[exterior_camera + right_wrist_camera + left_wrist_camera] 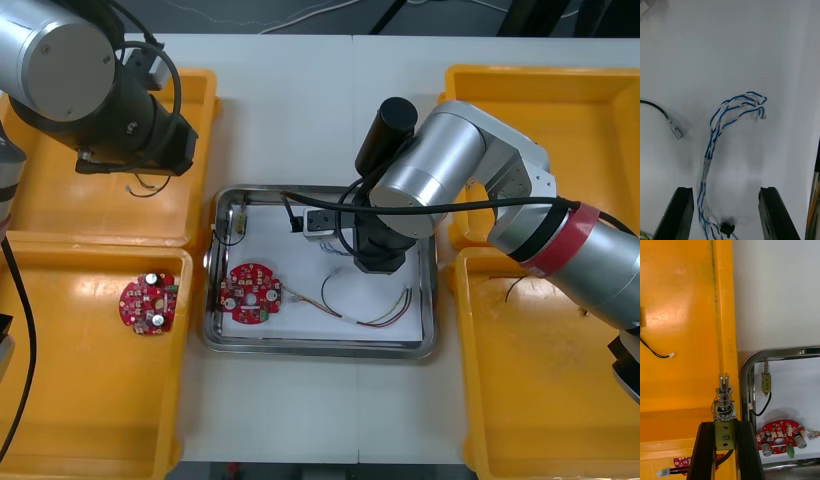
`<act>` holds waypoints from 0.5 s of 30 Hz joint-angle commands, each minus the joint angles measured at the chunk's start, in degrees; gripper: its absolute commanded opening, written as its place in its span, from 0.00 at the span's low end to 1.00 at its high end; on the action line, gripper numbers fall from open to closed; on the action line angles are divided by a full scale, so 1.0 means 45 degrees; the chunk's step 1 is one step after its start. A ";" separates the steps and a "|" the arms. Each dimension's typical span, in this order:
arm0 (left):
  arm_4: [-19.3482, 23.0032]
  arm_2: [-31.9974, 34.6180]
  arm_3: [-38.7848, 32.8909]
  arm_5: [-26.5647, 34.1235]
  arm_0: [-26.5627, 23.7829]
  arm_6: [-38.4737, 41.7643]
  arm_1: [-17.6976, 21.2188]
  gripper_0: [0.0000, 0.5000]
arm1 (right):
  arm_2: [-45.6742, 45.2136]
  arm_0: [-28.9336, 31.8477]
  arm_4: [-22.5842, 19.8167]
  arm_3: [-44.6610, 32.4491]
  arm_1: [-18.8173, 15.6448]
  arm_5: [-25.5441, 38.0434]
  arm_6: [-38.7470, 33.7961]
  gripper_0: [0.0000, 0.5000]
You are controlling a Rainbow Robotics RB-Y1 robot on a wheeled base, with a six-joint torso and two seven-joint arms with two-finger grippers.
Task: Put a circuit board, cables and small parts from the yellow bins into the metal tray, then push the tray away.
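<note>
In the left wrist view my left gripper is shut on a small metal part with a spring, held above the orange bin's wall next to the metal tray's corner. In the right wrist view my right gripper is open low over the tray's white floor. The twisted blue and white cable lies between its fingers, nearer one of them. In the front view the tray holds a round red circuit board, a red and yellow cable and another small metal part.
My left arm hangs over the far left yellow bin. A second circuit board lies in the near left bin. A black cable end lies near the right gripper. Two yellow bins stand at the right.
</note>
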 commanded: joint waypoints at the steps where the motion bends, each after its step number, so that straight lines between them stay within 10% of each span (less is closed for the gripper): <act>1: -0.0143 0.0246 -0.0463 0.0081 0.0087 -0.0013 0.0306 0.00 | 0.0061 -0.0009 0.0069 -0.0213 0.0248 -0.0096 -0.0371 1.00; 15: -0.0124 0.0246 -0.0463 0.0081 0.0107 -0.0013 0.0306 0.00 | -0.1267 -0.0146 -0.0146 -0.2107 0.0111 0.2521 -0.0801 1.00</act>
